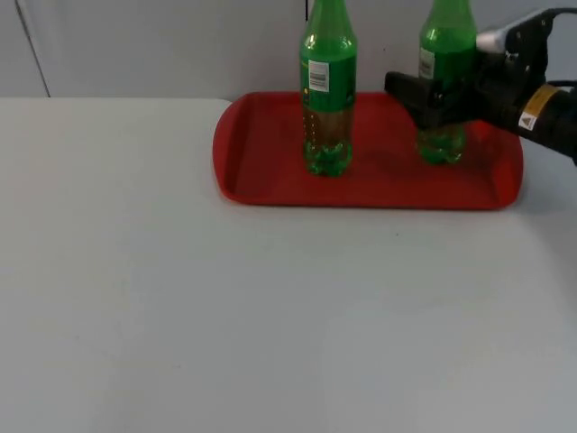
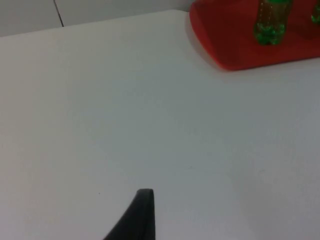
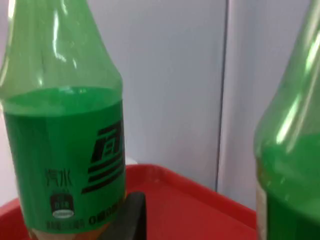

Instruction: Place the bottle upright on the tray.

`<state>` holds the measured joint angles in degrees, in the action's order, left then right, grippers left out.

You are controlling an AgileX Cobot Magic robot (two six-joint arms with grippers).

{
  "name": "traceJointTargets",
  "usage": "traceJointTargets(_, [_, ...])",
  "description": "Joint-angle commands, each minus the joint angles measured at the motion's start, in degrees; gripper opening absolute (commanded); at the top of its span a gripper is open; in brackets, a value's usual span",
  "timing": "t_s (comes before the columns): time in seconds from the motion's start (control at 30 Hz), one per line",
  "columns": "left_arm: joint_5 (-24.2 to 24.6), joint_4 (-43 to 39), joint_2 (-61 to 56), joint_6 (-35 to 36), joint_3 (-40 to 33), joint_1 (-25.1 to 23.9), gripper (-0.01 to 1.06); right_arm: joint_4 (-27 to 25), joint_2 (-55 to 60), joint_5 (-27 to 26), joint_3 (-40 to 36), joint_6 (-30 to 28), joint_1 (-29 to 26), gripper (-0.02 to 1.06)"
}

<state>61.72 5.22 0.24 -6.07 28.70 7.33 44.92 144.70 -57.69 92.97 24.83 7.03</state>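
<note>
Top view: nearest the camera lies the white table (image 1: 270,325), a broad bare stretch running from the front edge up to the red tray (image 1: 270,185), with open room to the left of the tray as well. The tray sits at the far side of the table, its back edge close to the grey partition wall (image 1: 135,45), its right end near the table's right side. Two green bottles stand upright on it, well apart. The left bottle (image 1: 326,90) stands near the tray's middle, free of any gripper. The right bottle (image 1: 444,90) stands toward the tray's right end, and the right gripper (image 1: 433,97) sits level with its body, reaching in from the right; whether its fingers clamp the bottle or stand loose around it cannot be told.

Right wrist view: both bottles rise close ahead, with the tray's raised rim and the wall behind them.

Left wrist view: the left gripper's black fingertip (image 2: 142,212) hangs over bare table, well apart from the tray; the left arm waits.
</note>
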Motion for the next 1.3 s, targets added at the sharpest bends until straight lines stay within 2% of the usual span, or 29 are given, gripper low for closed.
traceJointTargets(0.0, [-0.03,-0.12,-0.24,0.39,-0.31,-0.06,1.05,1.43,-2.30,4.07,-0.08,1.29,0.11,1.05])
traceJointTargets(0.03, [-0.03,-0.12,-0.24,0.39,-0.31,-0.06,1.05,1.54,-2.69,6.17,-0.08,1.69,0.11,1.05])
traceJointTargets(0.23, [-0.03,-0.12,-0.24,0.39,-0.31,-0.06,1.05,3.44,-3.06,6.61,-0.08,3.93,0.11,1.05])
traceJointTargets(0.37, [-0.03,-0.12,-0.24,0.39,-0.31,-0.06,1.05,5.70,-3.69,10.49,-0.08,5.98,0.11,1.05])
traceJointTargets(0.47, [-0.03,-0.12,-0.24,0.39,-0.31,-0.06,1.05,6.22,-4.05,10.57,-0.08,7.37,0.11,1.05])
traceJointTargets(0.6, [-0.03,-0.12,-0.24,0.39,-0.31,-0.06,1.05,8.94,-5.99,16.81,-0.08,9.59,0.11,1.05])
traceJointTargets(0.7, [-0.03,-0.12,-0.24,0.39,-0.31,-0.06,1.05,9.10,-7.06,18.46,-0.23,12.37,0.11,1.05])
traceJointTargets(0.77, [-0.03,-0.12,-0.24,0.39,-0.31,-0.06,1.05,12.48,-8.15,18.46,-0.23,16.92,0.11,1.05])
traceJointTargets(0.8, [-0.03,-0.12,-0.24,0.39,-0.31,-0.06,1.05,12.48,-8.15,18.46,-0.23,16.92,0.11,1.05])
traceJointTargets(0.93, [-0.03,-0.12,-0.24,0.39,-0.31,-0.06,1.05,24.87,-9.09,19.39,-0.23,28.32,0.11,1.05])
traceJointTargets(0.97, [-0.03,-0.12,-0.24,0.39,-0.31,-0.06,1.05,24.87,-9.09,19.39,-0.23,28.32,0.11,1.05])
traceJointTargets(1.07, [-0.03,-0.12,-0.24,0.39,-0.31,-0.06,1.05,34.01,-9.76,23.90,-0.23,36.31,0.11,1.05])
traceJointTargets(1.13, [-0.03,-0.12,-0.24,0.39,-0.31,-0.06,1.05,36.46,-10.40,26.06,-0.49,39.52,0.11,1.05])
traceJointTargets(1.27, [-0.03,-0.12,-0.24,0.39,-0.31,-0.06,1.05,37.70,-11.03,26.21,-0.50,41.36,-0.50,1.05])
